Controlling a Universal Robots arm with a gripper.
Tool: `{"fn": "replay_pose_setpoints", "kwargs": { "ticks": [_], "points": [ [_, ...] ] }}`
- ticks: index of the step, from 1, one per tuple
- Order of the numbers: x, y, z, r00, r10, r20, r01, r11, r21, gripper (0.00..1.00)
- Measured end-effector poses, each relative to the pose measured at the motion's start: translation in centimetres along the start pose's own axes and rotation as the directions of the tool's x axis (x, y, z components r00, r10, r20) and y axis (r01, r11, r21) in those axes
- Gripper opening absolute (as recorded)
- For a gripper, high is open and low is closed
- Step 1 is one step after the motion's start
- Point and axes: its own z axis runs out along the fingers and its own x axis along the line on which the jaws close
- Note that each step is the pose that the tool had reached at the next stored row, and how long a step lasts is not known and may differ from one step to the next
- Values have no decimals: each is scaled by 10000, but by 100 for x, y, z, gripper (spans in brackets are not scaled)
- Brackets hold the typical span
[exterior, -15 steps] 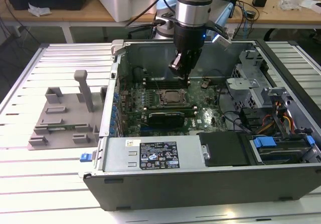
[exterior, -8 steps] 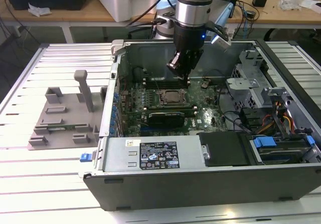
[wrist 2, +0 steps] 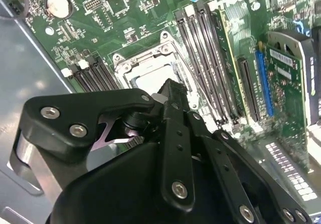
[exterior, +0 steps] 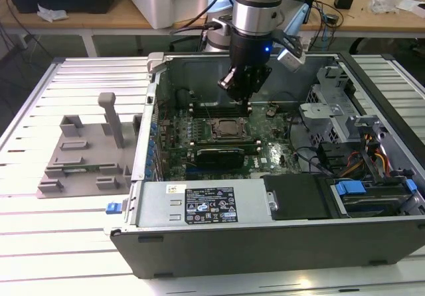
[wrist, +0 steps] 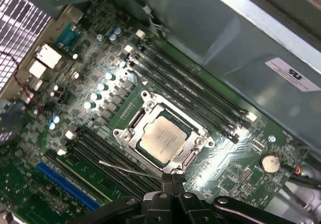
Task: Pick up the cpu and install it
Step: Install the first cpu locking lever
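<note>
Fingers of the gripper [wrist: 172,183] are pressed together on nothing, poised just above the socket [wrist: 163,136] on the green motherboard [wrist: 108,101]. Seated flat inside it, apart from the gripper, lies the cpu [wrist: 161,139], apparently placed already.

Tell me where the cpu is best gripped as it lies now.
The cpu lies flat in the socket on the motherboard, frame close around it. Probably come straight down from above and grip two opposite edges; the flat top gives the gripper no hold.
</note>
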Motion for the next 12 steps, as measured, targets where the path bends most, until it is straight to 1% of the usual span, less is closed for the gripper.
{"fn": "replay_pose_setpoints", "kwargs": {
  "ticks": [2,6,10,12],
  "points": [
    [0,0,0,9997,229,-5,-229,9997,-11,11],
    [0,0,0,9968,795,-20,-795,9968,-37,11],
    [0,0,0,9907,1358,-36,-1358,9907,-63,11],
    [0,0,0,9856,1689,-47,-1689,9856,-77,11]
  ]
}}
